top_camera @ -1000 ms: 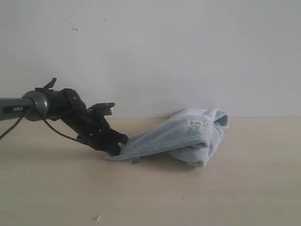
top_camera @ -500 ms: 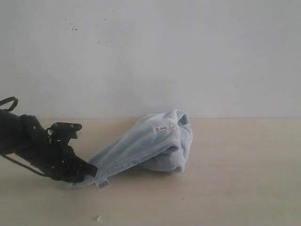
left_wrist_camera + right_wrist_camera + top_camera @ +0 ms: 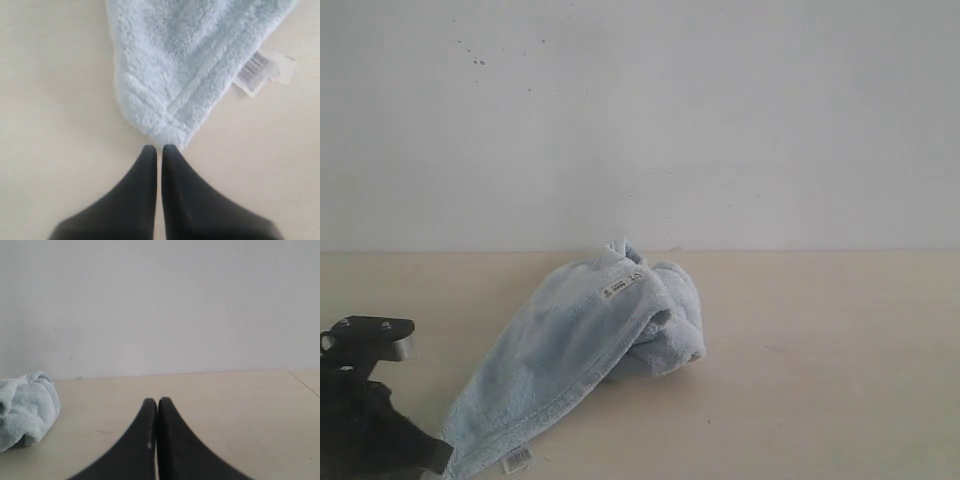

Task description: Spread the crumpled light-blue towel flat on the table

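Note:
The light-blue towel lies on the table as a long fold running from the front left up to a bunched heap in the middle. My left gripper sits at the bottom left corner of the exterior view, at the towel's near corner. In the left wrist view its jaws are shut, pinching the very tip of the hemmed corner of the towel. The right gripper is shut on nothing, well away from the towel's heap, and out of the exterior view.
A white label shows on top of the heap. A barcode tag hangs from the hem by the held corner. A white wall meets the table's far edge. Bare table lies to the right of the towel.
The left gripper has dragged the towel's corner to the left and toward the table's front. The towel has stretched out longer and its heap has slid left with it.

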Robot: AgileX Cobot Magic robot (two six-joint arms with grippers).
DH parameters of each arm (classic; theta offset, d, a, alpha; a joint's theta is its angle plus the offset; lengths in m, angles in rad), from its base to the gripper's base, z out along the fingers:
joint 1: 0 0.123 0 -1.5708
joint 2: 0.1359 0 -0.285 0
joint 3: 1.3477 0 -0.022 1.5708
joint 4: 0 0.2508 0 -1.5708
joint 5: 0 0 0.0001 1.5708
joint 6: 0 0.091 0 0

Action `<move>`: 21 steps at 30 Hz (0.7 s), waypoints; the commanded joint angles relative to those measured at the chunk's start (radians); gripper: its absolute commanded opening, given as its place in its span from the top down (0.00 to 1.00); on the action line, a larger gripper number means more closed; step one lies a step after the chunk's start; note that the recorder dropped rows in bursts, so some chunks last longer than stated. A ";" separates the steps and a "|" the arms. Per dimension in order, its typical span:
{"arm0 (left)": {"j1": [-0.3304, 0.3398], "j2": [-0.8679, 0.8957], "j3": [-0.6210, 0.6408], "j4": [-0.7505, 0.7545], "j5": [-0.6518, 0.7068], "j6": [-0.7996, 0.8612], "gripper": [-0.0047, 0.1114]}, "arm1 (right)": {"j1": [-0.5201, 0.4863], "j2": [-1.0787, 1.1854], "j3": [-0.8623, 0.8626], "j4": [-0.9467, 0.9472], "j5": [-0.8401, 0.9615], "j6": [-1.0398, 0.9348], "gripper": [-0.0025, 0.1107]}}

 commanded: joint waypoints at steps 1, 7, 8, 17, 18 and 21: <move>0.004 -0.158 0.096 -0.031 0.006 0.002 0.92 | 0.002 -0.005 0.000 0.000 -0.028 -0.002 0.98; 0.004 -0.351 0.132 -0.049 0.020 0.002 0.92 | 0.002 -0.005 0.000 0.000 -0.028 -0.002 0.98; 0.004 -0.375 0.132 -0.049 0.020 0.002 0.92 | 0.002 -0.005 0.000 0.000 -0.028 -0.002 0.98; -0.045 -0.409 0.132 -0.268 0.031 0.220 0.92 | 0.002 -0.005 0.000 0.000 -0.028 -0.002 0.98; -0.060 -0.402 0.132 -0.313 0.038 0.270 0.92 | 0.002 -0.005 0.000 0.000 -0.028 -0.002 0.98; -0.095 -0.378 0.132 -0.373 0.035 0.346 0.92 | 0.002 -0.005 0.000 0.000 -0.028 -0.002 0.98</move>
